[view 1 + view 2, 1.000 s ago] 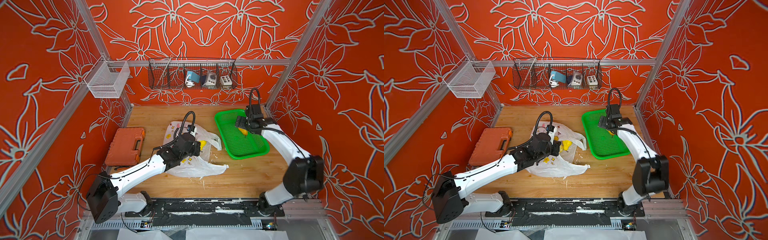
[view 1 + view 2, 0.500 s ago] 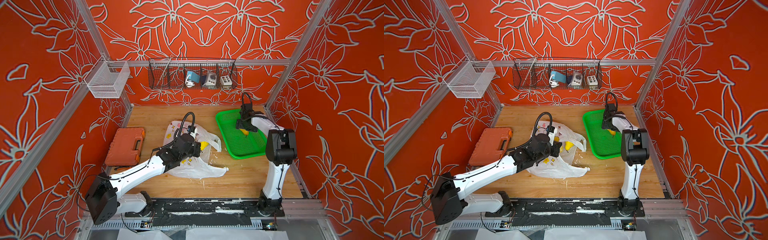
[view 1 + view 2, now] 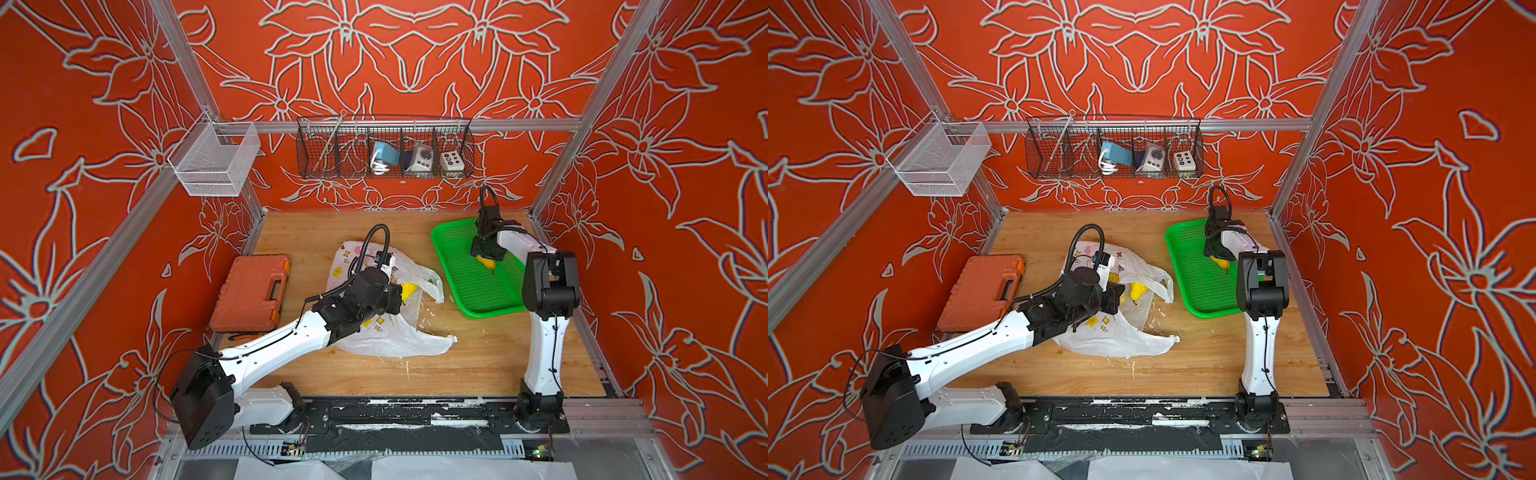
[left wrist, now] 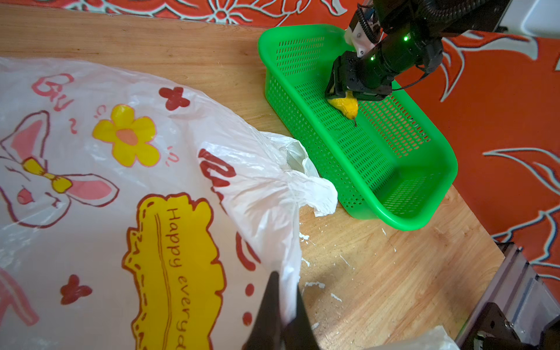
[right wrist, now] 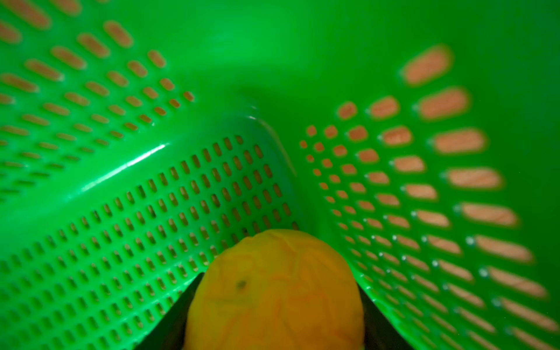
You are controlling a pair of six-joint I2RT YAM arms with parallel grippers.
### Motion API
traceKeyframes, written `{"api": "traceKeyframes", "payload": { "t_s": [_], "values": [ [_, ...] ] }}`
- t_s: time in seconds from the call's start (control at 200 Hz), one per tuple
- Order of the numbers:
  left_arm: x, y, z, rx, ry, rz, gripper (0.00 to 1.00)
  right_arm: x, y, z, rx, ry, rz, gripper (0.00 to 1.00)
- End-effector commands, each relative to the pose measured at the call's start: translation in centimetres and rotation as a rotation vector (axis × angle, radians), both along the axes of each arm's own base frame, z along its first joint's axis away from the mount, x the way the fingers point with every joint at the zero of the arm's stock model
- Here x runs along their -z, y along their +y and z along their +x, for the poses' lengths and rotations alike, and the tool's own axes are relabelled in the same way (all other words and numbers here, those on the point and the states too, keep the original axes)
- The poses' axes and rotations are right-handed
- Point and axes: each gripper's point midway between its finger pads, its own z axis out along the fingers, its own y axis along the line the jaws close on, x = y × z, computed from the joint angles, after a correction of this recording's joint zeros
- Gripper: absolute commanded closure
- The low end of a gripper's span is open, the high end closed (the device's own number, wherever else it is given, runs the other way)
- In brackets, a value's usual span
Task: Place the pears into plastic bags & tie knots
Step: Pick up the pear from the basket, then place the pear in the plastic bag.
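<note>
Orange-yellow pear (image 3: 487,263) sits in the green basket (image 3: 488,311), right of centre in a top view — likely firm, rollable; take its belly. Right pincer (image 3: 484,255) straddles it, grip unclear; left pincer (image 4: 285,291) pinches the plastic bag (image 3: 390,340).

Bright even light; right wrist blurred
</note>
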Motion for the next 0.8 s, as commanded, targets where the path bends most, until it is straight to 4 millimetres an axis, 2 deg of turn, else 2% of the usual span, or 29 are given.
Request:
{"api": "traceKeyframes", "payload": {
  "t_s": [0.0,0.115,0.17,0.26,0.36,0.415,0.485,0.565,0.631,0.711,0.796],
  "values": [
    [-0.3,0.1,0.0,-0.009,-0.007,-0.018,1.00,-1.3,0.9,-0.2,-0.013,-0.021,0.070,0.56],
    [-0.3,0.2,0.1,-0.011,-0.012,-0.014,1.00,-3.7,1.8,-1.4,-0.017,-0.087,0.138,0.62],
    [-0.2,0.2,0.1,-0.013,-0.015,-0.011,1.00,-5.0,2.5,-2.5,-0.022,-0.125,0.182,0.63],
    [0.0,0.3,0.1,-0.011,-0.014,-0.001,1.00,-8.2,4.4,-4.9,-0.053,-0.202,0.274,0.64],
    [0.1,0.3,0.1,-0.007,-0.016,0.001,1.00,-11.3,8.4,-9.1,-0.158,-0.258,0.405,0.64],
    [-0.1,0.2,0.1,-0.004,-0.018,-0.001,1.00,-13.1,11.2,-12.2,-0.245,-0.282,0.478,0.64],
    [-0.3,0.3,0.1,-0.003,-0.024,0.000,1.00,-14.3,14.6,-16.6,-0.356,-0.284,0.555,0.64],
    [-0.3,0.3,0.1,-0.003,-0.025,0.005,1.00,-14.8,17.5,-21.5,-0.450,-0.274,0.623,0.63],
    [-0.5,0.3,0.0,0.000,-0.028,0.003,1.00,-14.5,18.9,-24.3,-0.480,-0.262,0.673,0.63],
    [-0.5,0.2,-0.1,0.007,-0.025,-0.001,1.00,-13.8,20.3,-26.2,-0.484,-0.257,0.745,0.63],
    [-0.5,0.2,-0.1,0.007,-0.023,-0.005,1.00,-13.3,21.8,-26.6,-0.488,-0.259,0.786,0.63]
  ]
}}
